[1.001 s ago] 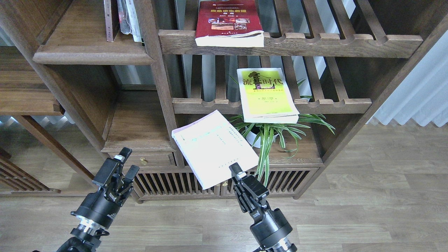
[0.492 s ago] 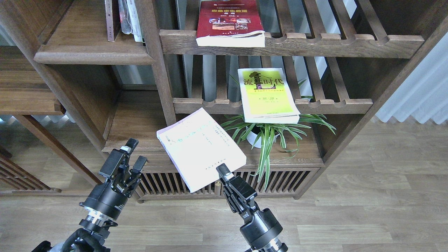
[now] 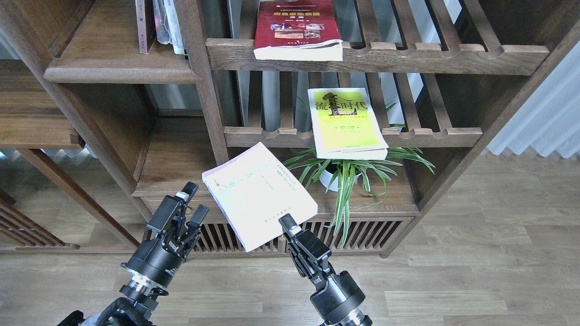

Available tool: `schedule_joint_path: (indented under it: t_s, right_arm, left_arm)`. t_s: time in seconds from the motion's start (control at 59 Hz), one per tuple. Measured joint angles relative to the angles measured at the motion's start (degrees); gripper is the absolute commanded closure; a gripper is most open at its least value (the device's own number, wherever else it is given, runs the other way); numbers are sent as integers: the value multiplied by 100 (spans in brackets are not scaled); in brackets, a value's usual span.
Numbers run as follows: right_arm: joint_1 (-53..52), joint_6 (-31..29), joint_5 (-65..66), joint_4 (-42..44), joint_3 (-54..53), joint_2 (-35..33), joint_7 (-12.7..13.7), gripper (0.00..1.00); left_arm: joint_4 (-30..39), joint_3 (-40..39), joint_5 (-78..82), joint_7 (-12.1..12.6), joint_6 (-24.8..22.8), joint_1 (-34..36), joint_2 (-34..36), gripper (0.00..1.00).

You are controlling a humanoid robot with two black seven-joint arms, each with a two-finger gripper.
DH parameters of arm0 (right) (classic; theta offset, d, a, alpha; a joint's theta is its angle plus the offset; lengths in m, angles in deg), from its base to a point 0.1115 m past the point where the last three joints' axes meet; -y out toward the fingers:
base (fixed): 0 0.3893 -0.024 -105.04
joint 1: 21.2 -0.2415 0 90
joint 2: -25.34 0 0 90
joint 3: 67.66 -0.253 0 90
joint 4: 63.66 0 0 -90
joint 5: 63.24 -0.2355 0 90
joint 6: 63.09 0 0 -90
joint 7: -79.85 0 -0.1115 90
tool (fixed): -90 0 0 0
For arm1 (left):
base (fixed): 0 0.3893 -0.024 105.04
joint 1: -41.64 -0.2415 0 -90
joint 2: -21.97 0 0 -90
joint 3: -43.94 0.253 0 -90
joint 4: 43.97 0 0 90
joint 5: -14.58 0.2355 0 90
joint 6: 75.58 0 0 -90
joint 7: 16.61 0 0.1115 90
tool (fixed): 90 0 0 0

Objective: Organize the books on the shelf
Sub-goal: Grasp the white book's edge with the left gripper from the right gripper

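My right gripper (image 3: 287, 225) is shut on the lower corner of the white-lavender book (image 3: 258, 194), holding it tilted in the air in front of the cabinet. To the left of the book's left edge, my left gripper (image 3: 195, 199) stands open and apart from it. The yellow-green book (image 3: 345, 122) lies flat on the middle slatted rack, and the dark red book (image 3: 297, 29) lies flat on the upper slatted rack. The shelf (image 3: 122, 72), a solid board with a moulded front edge, is at the upper left with a few upright books (image 3: 158, 22) at its right end.
A potted spider plant (image 3: 349, 174) stands in the lower compartment just right of the held book. A vertical post (image 3: 204, 90) separates the solid shelves from the slatted racks (image 3: 408, 56). Another solid board (image 3: 176, 163) sits lower left. Slatted cabinet doors (image 3: 362, 231) run below.
My left arm has moved right and up, closing in on the book's left edge. The right gripper carried the white-lavender book leftward, then held it nearly still.
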Motion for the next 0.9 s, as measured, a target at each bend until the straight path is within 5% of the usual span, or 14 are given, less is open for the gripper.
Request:
schedule_joint_path:
  t_s: [0.136,0.339,0.899]
  right_arm:
    - [-5,0,-10,-10,10,-1,14,96]
    - [-8,0,-15,-13,17,-1,56,96]
    - [49,0,-23,-27,21,-1,129,96]
  left_arm:
    - [-2,243,-102,214,0,227,300,1]
    - [-2,525,-622,1161,0,587,455,1]
    - [-97,624,-871,1253,0,650,483,10]
